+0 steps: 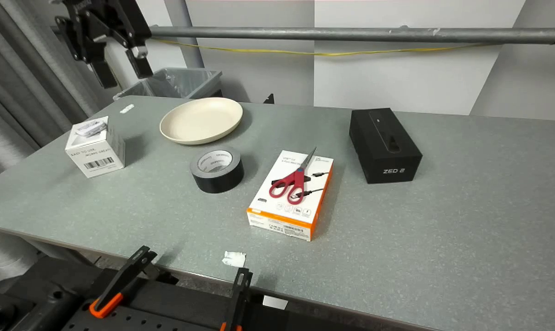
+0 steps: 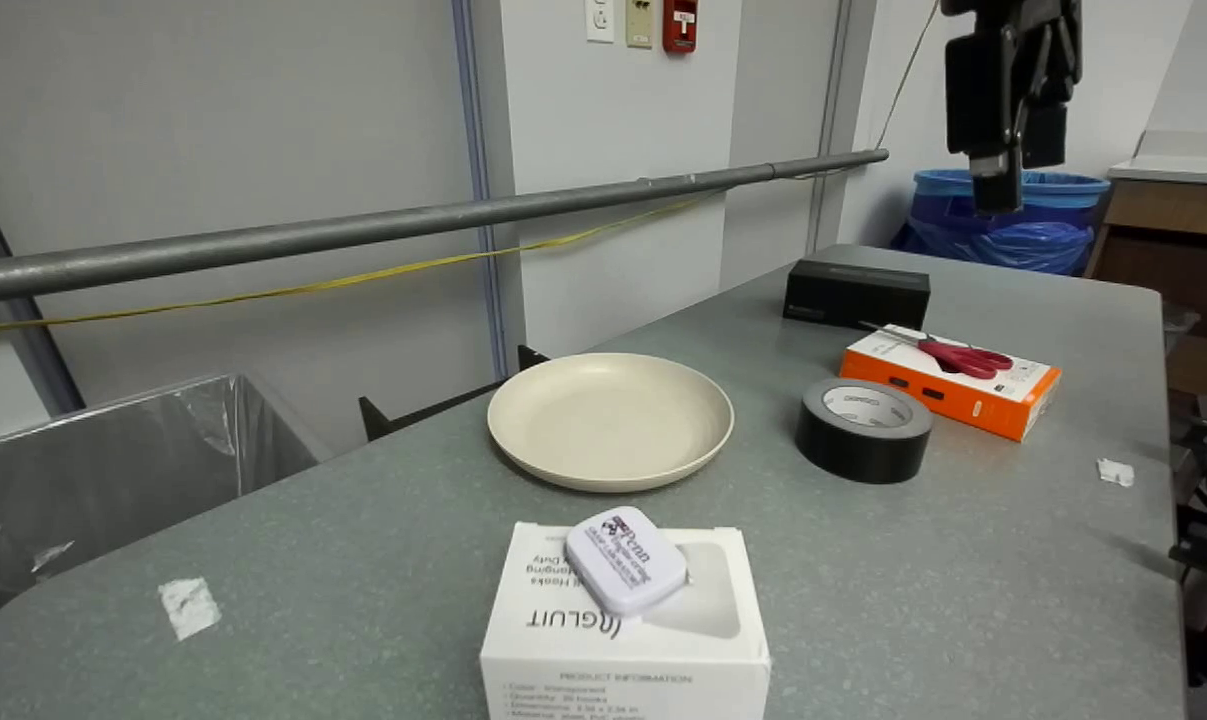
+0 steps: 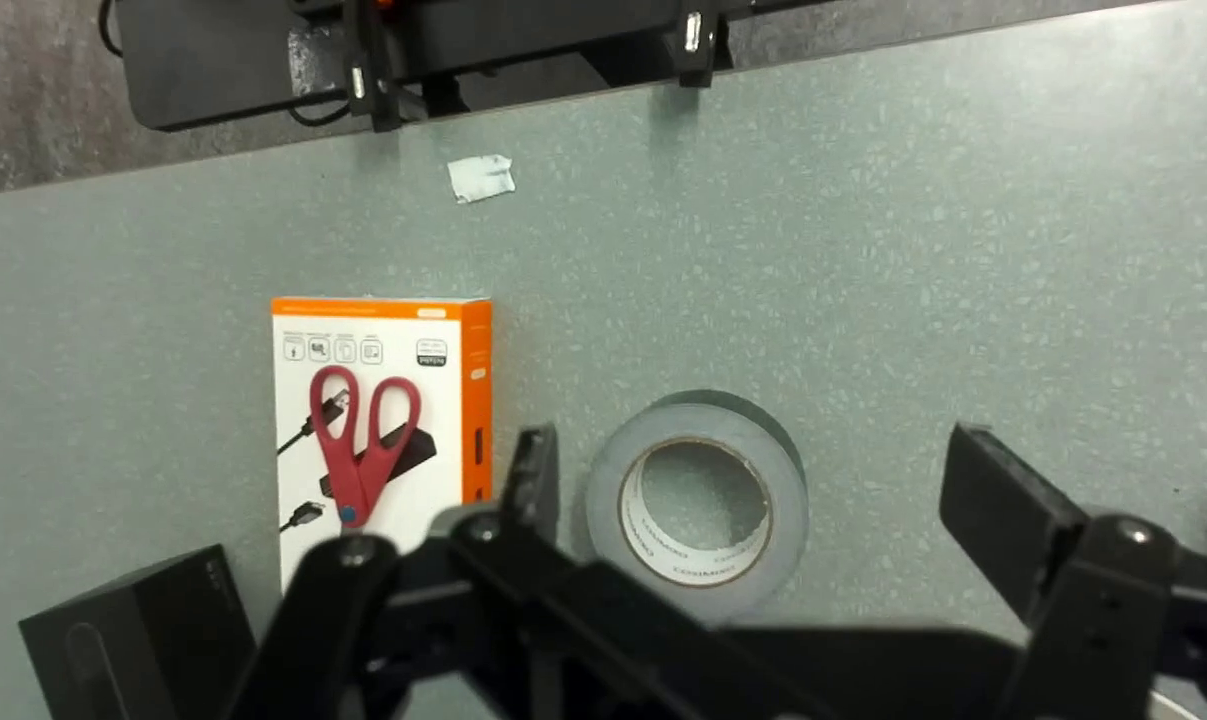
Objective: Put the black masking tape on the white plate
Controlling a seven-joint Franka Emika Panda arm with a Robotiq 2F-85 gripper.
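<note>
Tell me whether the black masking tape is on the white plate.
No, in an exterior view the black masking tape sits on the grey table, with bare surface between it and the white plate.

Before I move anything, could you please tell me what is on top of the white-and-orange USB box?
A pair of red-handled scissors lies on the white-and-orange USB box. Whatever is printed directly beneath them is covered.

Black pincer (image 1: 125, 77), blocky pads (image 3: 1005, 525), silvery screws (image 3: 1134, 531).
</note>
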